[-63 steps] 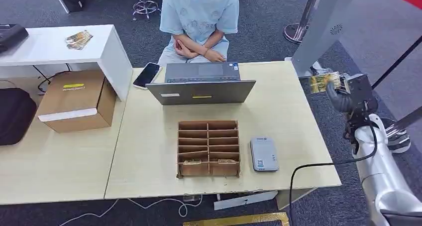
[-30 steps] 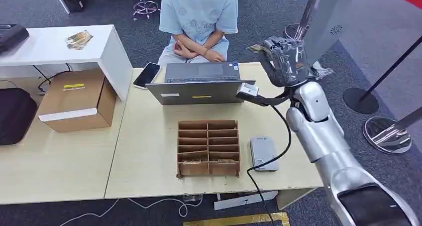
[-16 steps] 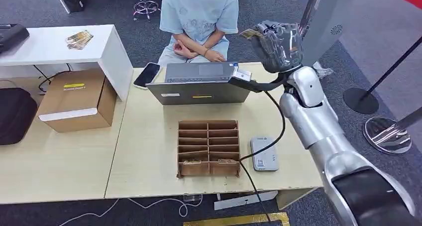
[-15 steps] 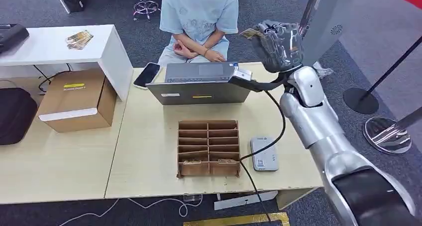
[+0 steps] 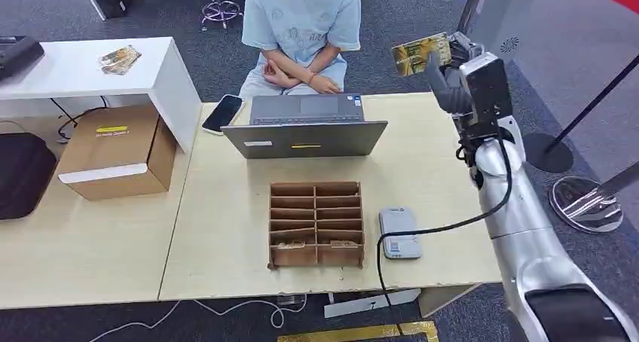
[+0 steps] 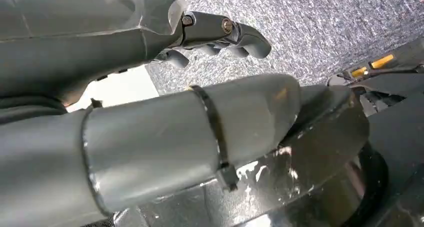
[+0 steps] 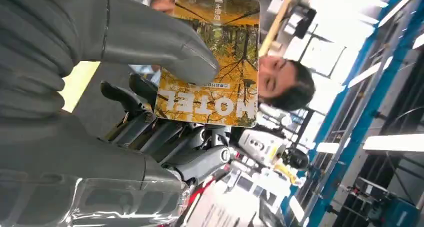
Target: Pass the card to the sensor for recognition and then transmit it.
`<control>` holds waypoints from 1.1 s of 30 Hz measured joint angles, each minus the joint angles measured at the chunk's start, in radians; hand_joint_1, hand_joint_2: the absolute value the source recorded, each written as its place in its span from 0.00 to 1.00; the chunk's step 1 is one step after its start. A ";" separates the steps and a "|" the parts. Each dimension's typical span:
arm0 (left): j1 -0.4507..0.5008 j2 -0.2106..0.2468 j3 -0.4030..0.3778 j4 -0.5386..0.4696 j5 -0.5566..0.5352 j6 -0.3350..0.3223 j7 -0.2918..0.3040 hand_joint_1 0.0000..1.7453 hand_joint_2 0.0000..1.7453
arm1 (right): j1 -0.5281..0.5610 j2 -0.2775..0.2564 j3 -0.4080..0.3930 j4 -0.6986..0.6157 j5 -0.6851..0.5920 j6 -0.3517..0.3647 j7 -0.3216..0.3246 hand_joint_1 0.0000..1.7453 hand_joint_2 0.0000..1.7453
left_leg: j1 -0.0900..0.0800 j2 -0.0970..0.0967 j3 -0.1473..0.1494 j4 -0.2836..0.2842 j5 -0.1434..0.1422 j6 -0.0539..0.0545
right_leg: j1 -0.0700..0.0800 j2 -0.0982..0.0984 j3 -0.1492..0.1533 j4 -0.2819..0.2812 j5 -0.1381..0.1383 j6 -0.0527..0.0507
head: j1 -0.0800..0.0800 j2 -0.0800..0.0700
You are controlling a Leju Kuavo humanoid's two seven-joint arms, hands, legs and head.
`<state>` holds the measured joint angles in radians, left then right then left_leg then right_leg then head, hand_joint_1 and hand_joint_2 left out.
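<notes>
My right hand [image 5: 461, 80] is raised above the table's far right corner and pinches a yellow card [image 5: 420, 53] by one edge. In the right wrist view the card [image 7: 212, 62] shows an autumn-tree print and the word HOTEL, with the thumb of my right hand [image 7: 100, 87] pressed on its face. The grey card sensor [image 5: 399, 233] lies flat on the table near the front edge, well below the card and apart from it. My left hand [image 6: 150, 112] hangs over the carpet with its fingers apart and holds nothing.
A cardboard slot organizer [image 5: 316, 224] sits left of the sensor. An open laptop [image 5: 305, 127] and a phone [image 5: 223, 113] lie at the table's far side, where a person [image 5: 301, 22] sits. A brown box [image 5: 113, 152] and a white shelf [image 5: 162, 63] stand left. Stanchion bases [image 5: 595, 203] stand right.
My right arm swung up from the table's right side, passed over the laptop's corner, then drew back to the right. The wrist turned, so the card's face now shows.
</notes>
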<state>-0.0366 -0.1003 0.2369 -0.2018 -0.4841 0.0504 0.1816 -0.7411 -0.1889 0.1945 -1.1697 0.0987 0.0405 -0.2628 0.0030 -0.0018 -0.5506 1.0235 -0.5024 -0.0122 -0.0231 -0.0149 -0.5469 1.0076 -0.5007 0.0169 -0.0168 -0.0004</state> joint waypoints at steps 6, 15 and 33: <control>0.003 -0.006 0.018 0.000 0.007 0.011 0.001 0.00 0.00 | 0.093 -0.065 -0.044 -0.122 -0.093 0.079 0.012 1.00 1.00 | 0.000 0.000 0.000 0.000 0.000 0.000 | 0.000 0.000 0.000 0.000 0.000 0.000 | 0.000 0.000; 0.005 -0.011 0.029 0.000 0.006 0.016 0.002 0.00 0.00 | 0.249 -0.149 -0.085 -0.223 -0.097 0.091 0.029 1.00 1.00 | 0.000 0.000 0.000 0.000 0.000 0.000 | 0.000 0.001 0.000 0.000 0.000 0.000 | 0.000 0.000; 0.004 -0.012 0.042 0.000 -0.021 0.005 0.005 0.00 0.00 | 0.413 -0.158 -0.122 -0.127 -0.005 0.054 0.090 1.00 1.00 | 0.000 0.000 0.000 0.000 0.000 0.000 | 0.000 0.000 0.000 0.000 0.000 0.000 | 0.000 0.000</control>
<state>-0.0326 -0.1122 0.2792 -0.2018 -0.5050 0.0557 0.1862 -0.3284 -0.3471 0.0729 -1.2971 0.0935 0.0946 -0.1732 0.0029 -0.0017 -0.5510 1.0236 -0.5025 -0.0122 -0.0231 -0.0150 -0.5471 1.0076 -0.5007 0.0169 -0.0168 -0.0004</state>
